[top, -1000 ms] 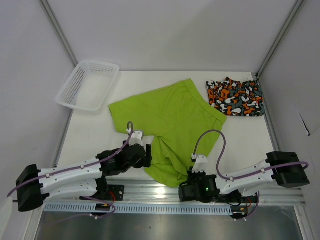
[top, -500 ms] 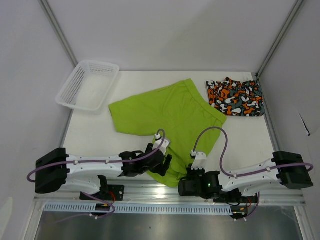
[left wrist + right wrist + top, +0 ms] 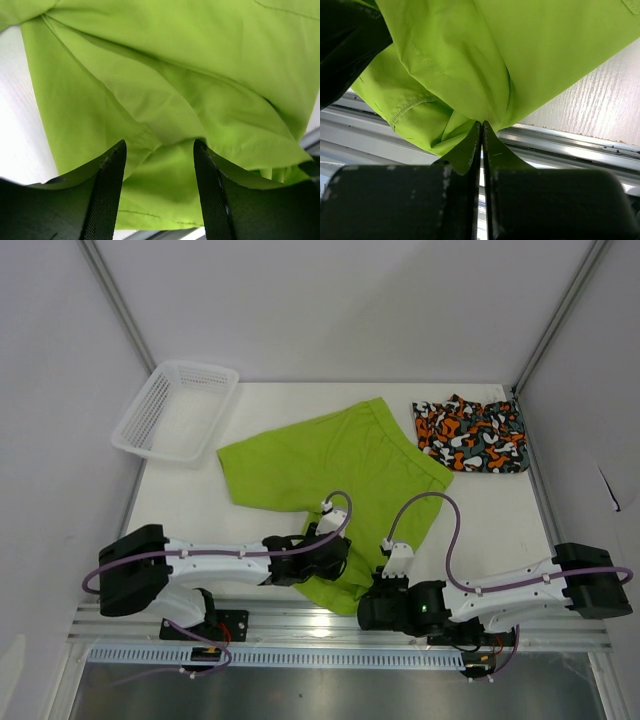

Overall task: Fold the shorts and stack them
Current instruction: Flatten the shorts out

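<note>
The lime green shorts (image 3: 340,465) lie spread across the middle of the table, their near leg bunched towards the front edge. My right gripper (image 3: 377,592) is shut on a pinch of that near hem (image 3: 470,75), with fabric drawn into its fingertips (image 3: 481,123). My left gripper (image 3: 334,558) sits just left of it, low over the same leg. It is open, and a fold of green cloth (image 3: 160,100) lies between its fingers (image 3: 107,185). The camo shorts (image 3: 472,435) lie folded at the far right corner.
A white mesh basket (image 3: 175,410) stands at the far left corner. The metal rail (image 3: 320,625) runs along the table's front edge just below both grippers. Grey walls close in the left and right sides.
My left arm has swung right from the leg's left edge to the near hem beside the right gripper, and its jaws have narrowed. The right gripper has kept its pinch.
</note>
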Controlling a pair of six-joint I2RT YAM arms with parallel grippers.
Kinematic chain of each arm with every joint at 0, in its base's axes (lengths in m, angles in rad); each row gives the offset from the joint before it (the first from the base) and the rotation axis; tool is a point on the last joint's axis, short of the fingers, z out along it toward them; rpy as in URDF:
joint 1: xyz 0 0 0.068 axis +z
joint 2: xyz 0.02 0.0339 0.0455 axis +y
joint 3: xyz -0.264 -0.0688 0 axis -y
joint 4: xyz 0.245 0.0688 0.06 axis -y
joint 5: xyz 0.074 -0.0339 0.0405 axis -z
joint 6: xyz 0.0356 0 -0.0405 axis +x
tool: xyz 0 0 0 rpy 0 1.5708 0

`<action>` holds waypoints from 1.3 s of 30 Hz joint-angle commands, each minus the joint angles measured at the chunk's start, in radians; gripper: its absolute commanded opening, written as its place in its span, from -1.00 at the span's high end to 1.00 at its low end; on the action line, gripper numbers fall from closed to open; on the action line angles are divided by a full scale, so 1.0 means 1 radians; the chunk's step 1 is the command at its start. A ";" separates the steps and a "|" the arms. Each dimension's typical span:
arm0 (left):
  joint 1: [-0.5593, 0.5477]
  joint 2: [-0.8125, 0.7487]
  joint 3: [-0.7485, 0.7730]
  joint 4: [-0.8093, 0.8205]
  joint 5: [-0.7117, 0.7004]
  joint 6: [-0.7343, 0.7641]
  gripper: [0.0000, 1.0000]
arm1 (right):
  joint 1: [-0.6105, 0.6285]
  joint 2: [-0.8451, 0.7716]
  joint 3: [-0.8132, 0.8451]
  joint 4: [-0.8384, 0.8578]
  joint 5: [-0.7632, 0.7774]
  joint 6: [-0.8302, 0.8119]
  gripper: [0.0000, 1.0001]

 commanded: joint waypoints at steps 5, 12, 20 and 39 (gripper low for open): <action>0.048 0.083 0.090 -0.030 -0.006 -0.015 -0.04 | 0.000 -0.044 -0.005 0.020 0.029 0.001 1.00; 0.081 0.160 0.147 -0.096 -0.005 -0.040 0.39 | -0.002 -0.069 -0.017 0.022 0.029 0.004 1.00; 0.094 0.128 0.177 -0.217 -0.040 -0.046 1.00 | 0.002 -0.044 -0.028 0.045 0.016 -0.001 1.00; 0.245 -0.018 0.182 -0.556 -0.354 -0.106 1.00 | 0.025 0.038 -0.003 0.058 0.031 0.025 1.00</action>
